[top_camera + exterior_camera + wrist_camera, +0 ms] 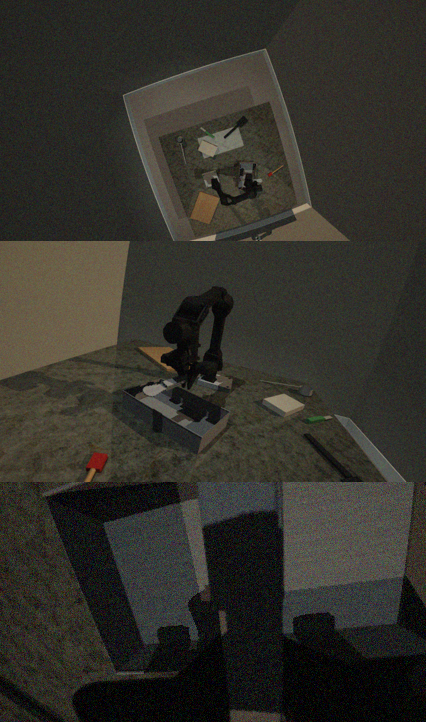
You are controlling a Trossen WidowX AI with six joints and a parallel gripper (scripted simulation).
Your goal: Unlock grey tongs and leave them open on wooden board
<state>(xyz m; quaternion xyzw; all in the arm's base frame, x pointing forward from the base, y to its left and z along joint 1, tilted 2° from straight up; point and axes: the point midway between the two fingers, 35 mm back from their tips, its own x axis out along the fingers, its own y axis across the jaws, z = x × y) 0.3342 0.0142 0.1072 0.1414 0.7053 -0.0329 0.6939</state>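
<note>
Pincer (188, 381) clenched on the grey tongs (158, 387), gripping the handle end near the hinge. Tongs lifted just above the far rim of the roasting tin (167, 432), lying roughly level with pale scalloped tips reaching out over the tin's interior; arms pressed together. Cannot tell from the wrist view whether the tips tilt down, too dark there. Tin sitting toward the middle of the worktop (60, 432), its floor patched with dark shadow of the arm. Wooden board (155, 355) lying flat behind the arm's base, toward the corner nearest the beige wall, well apart from the tongs. Red-headed spatula (95, 465) near the front edge in the exterior view. White block (283, 404), green marker (317, 419) and a long-handled metal scoop (287, 385) spread toward the opposite side, all apart from the tin. Black spatula (236, 126) lying partly on a pale sheet (231, 143) toward the far edge in the top view.
</note>
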